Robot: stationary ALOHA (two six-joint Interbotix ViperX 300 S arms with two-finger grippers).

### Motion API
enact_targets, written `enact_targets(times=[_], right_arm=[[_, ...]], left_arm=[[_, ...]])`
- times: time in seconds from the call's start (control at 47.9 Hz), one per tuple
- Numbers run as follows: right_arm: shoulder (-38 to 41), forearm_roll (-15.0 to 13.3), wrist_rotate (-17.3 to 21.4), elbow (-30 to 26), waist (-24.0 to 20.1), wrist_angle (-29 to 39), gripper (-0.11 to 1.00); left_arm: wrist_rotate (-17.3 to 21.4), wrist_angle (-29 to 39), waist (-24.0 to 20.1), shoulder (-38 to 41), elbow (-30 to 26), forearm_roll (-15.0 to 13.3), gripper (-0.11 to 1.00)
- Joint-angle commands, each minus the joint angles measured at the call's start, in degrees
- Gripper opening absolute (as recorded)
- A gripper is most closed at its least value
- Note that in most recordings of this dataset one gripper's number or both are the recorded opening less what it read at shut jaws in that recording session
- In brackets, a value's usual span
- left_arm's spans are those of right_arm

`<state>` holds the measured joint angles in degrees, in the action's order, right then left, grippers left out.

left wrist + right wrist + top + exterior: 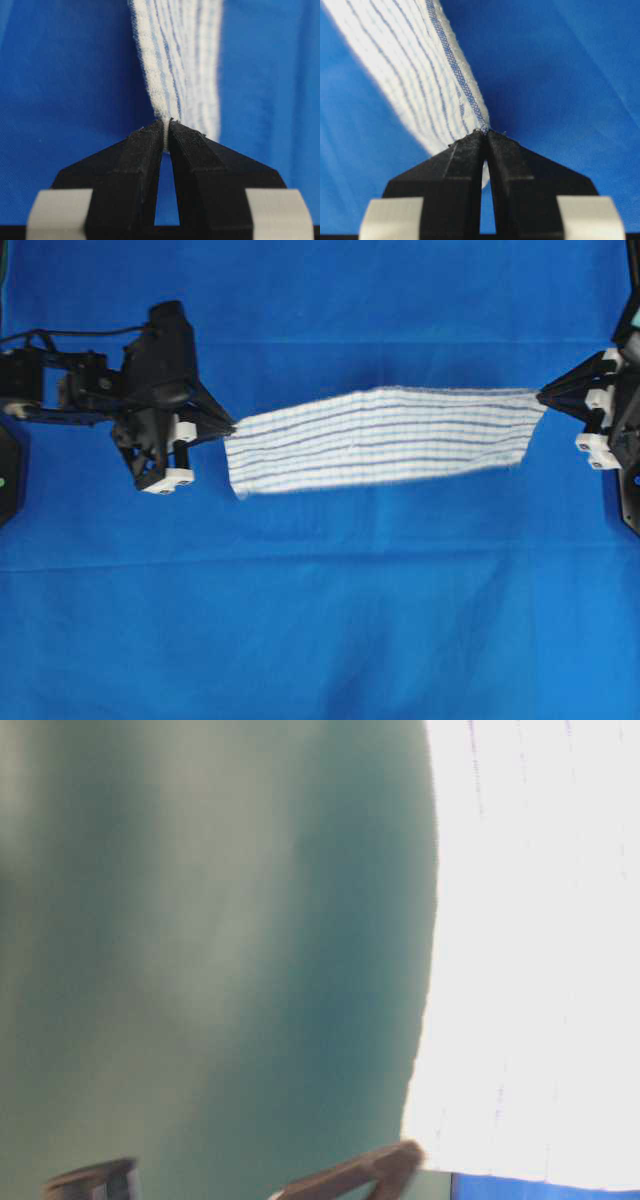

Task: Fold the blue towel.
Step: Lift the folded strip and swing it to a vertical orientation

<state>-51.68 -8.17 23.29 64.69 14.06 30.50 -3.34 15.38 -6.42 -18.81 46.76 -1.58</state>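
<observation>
The blue towel point(385, 438), white with thin blue stripes, hangs stretched between the two arms above the table. My left gripper point(232, 428) is shut on the towel's left corner; the wrist view shows that gripper point(166, 131) pinching the towel point(180, 55) at its white edge. My right gripper point(542, 397) is shut on the right corner; its wrist view has the gripper point(485, 134) clamped on the dark-blue hem of the towel point(405, 60). From table level the towel point(540, 940) appears as a bright white sheet on the right.
A large plain blue cloth point(320, 620) covers the whole table under the towel. The left arm's body point(150, 390) stands at the left edge and the right arm's body point(615, 410) at the right edge. The table-level view is mostly blurred teal.
</observation>
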Motion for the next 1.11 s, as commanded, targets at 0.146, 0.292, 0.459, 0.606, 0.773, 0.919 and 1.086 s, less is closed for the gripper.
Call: enact_targets(times=[0.146,0.292,0.459,0.606,0.773,0.919,1.086], right_arm=[[0.4,0.1,0.0,-1.6,0.0,-0.7,0.03],[1.1,-0.2,0.0,-1.8,0.0,-2.8,0.03],[2.6,-1.7,0.3,-2.7,1.3,-6.1,0.03],[6.2,-2.7,0.4,-4.7,5.1,-9.1,0.03],[12.4,-3.9,0.0,-8.0,9.7,-12.5,0.03],[18.9,-5.4,-0.3,-11.4,12.6,-15.2,0.03],[26.2,-7.1,-0.4,-16.3,14.9,-17.1,0.03]], left_arm=[[-0.2,-0.1,0.7,-2.4,-0.5,0.0,0.04],[-0.3,-0.8,2.1,-1.9,-1.0,0.0,0.04],[-1.5,-3.7,5.9,-0.9,-1.8,0.0,0.04],[-2.1,-6.0,10.3,1.7,-4.1,0.0,0.04],[-2.1,-6.8,13.4,6.2,-8.2,0.0,0.04],[-2.1,-7.1,14.9,10.4,-11.8,0.0,0.04],[-1.7,-7.2,17.2,14.0,-16.8,0.0,0.04]])
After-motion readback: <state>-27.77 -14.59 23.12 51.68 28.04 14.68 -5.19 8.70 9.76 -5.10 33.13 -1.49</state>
